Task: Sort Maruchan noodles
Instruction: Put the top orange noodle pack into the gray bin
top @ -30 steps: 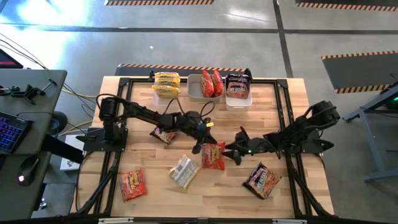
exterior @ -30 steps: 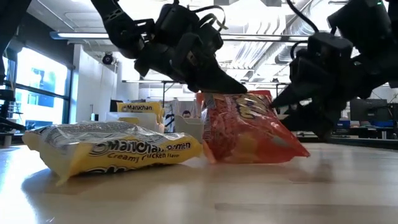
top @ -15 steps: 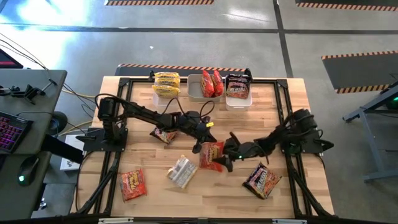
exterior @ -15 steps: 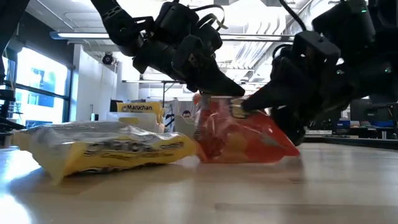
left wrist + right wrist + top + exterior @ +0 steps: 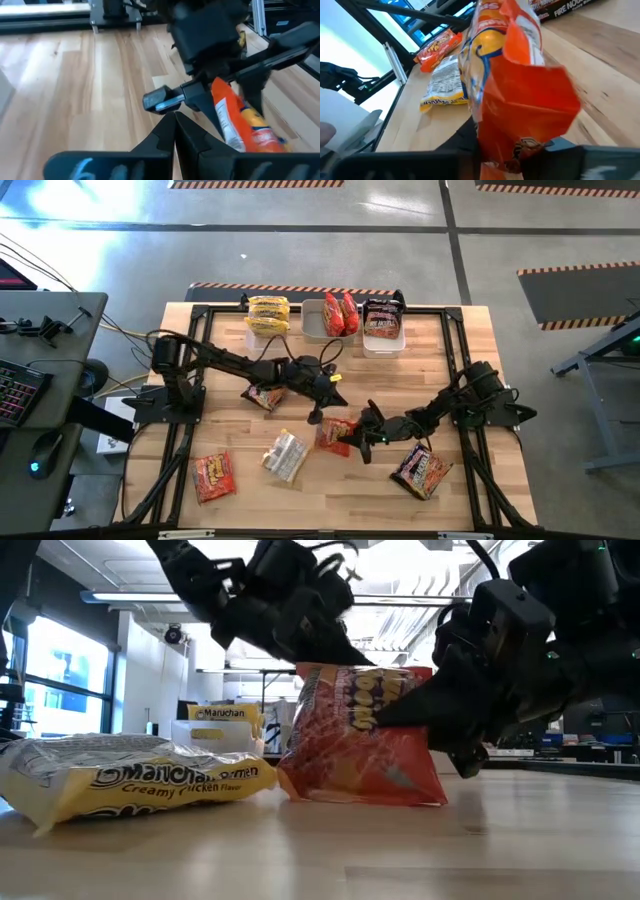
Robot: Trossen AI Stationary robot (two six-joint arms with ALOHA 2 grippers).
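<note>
Right end effector (image 5: 358,439) clamped on red-orange noodle packet (image 5: 334,435) mid-counter (image 5: 240,480), left end effector (image 5: 314,418) pinched together just behind it, 1 yellow packet (image 5: 283,455) nearby

The right gripper (image 5: 362,440) reaches low toward the table's middle, fingers clamped on an orange packet (image 5: 335,435). The left gripper (image 5: 315,415), fingers pressed together, hangs just beside it.

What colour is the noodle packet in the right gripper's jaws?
Red-orange with yellow lettering; the packet in the right gripper shows best in the low view.
</note>
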